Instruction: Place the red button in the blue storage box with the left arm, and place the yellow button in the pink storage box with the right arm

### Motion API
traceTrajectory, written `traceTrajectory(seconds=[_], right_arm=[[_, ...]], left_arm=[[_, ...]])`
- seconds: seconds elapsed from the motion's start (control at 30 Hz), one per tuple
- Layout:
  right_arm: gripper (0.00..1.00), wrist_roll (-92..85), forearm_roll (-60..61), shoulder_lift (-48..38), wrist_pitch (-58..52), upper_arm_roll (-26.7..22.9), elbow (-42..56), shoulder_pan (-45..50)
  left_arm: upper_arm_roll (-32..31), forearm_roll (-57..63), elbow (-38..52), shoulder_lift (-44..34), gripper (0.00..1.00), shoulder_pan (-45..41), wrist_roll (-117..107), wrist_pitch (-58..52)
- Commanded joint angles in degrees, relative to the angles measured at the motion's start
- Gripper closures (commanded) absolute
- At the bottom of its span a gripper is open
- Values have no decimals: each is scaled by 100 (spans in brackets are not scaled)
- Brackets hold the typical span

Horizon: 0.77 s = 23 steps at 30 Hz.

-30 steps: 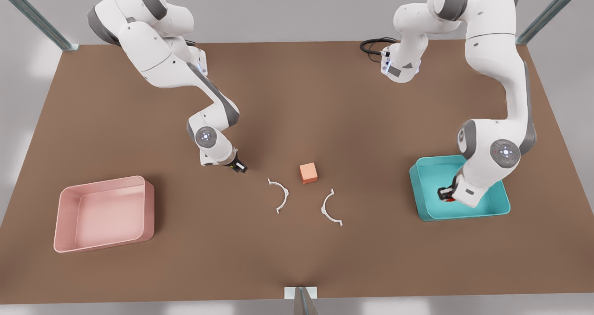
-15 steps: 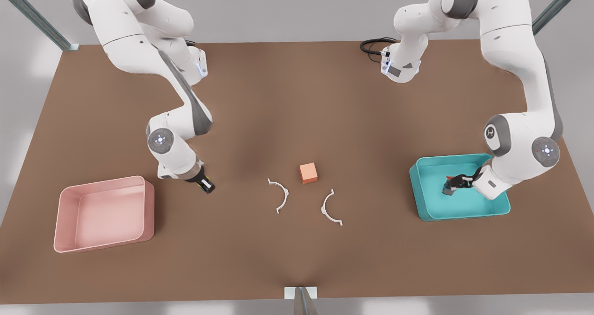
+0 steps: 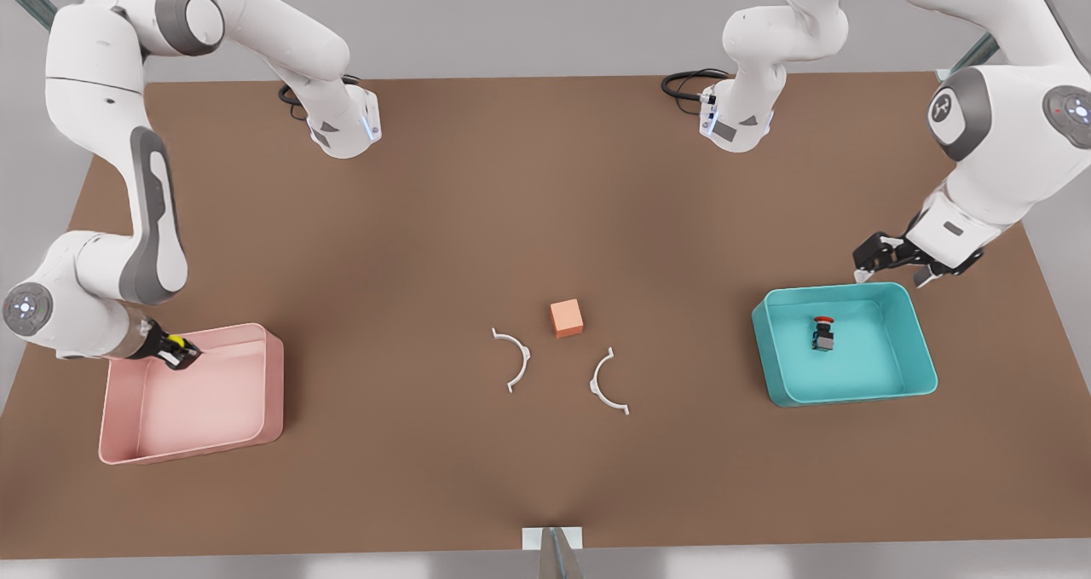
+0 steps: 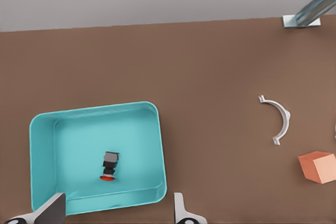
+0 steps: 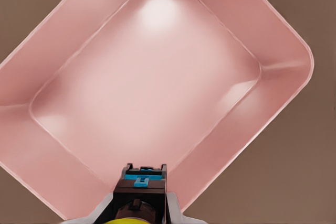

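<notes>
The blue storage box (image 4: pixel 97 156) sits on the brown table (image 4: pixel 210 66), and the red button (image 4: pixel 109 165) lies on its side on the box's floor, near the middle, its red cap pointing toward the camera-side wall. Two pale fingertips (image 4: pixel 50 211) of the left gripper (image 4: pixel 116 213) stand wide apart at the picture's edge, one over the box's corner and the other just outside its wall, with nothing between them. Off to the side of the box, a white curved clip (image 4: pixel 278 119) rests on the table. An orange-pink cube (image 4: pixel 316 166) lies close to it, seemingly not touching. A metal frame post (image 4: pixel 310 11) meets the table's far edge.
</notes>
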Motion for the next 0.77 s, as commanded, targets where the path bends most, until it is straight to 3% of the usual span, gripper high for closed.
traceTrajectory(seconds=[0.0, 0.03, 0.07, 0.27, 0.33, 0.37, 0.47, 0.5, 0.57, 0.6, 0.73], right_arm=[[68, -3553, -184, 133, -27, -115, 38, -32], [49, -3580, -193, 221, -27, -142, 117, -32], [0, -3615, -184, 317, -36, -238, 179, -32], [0, -4133, -175, 256, -255, -177, 310, -137], [0, -4116, -184, 186, -1266, 244, 1365, 161], [0, -4107, -184, 1, -1363, 693, 1532, 170], [0, -4090, -184, -544, -1486, 1238, 1603, 223], [0, -3704, -140, -860, -1521, 678, 1603, 898], [0, -3334, 905, -1458, -2188, -1933, 1550, 3228], [0, -2860, 906, -1818, -2804, -2067, 1348, 3405], [0, -2464, 897, -1968, -2927, -1979, 1216, 3422]], left_arm=[[1, 11, 35, 33, 0, -3, -494, -142], [10, 29, 61, 103, 0, -3, -477, -133], [10, 29, 150, 191, 0, -3, -477, -133], [19, 20, 150, 173, 0, 6, -494, -150], [10, 20, 150, 138, 0, 6, -494, -203], [10, 20, 202, 147, 0, -3, -503, -203], [19, 20, 202, 156, 0, -3, -503, -203], [19, 20, 202, 156, 0, -3, -503, -203], [10, 20, 202, 156, 0, -3, -503, -203], [10, 20, 202, 156, 0, -3, -503, -203], [10, 11, 202, 165, 0, -3, -503, -203]])
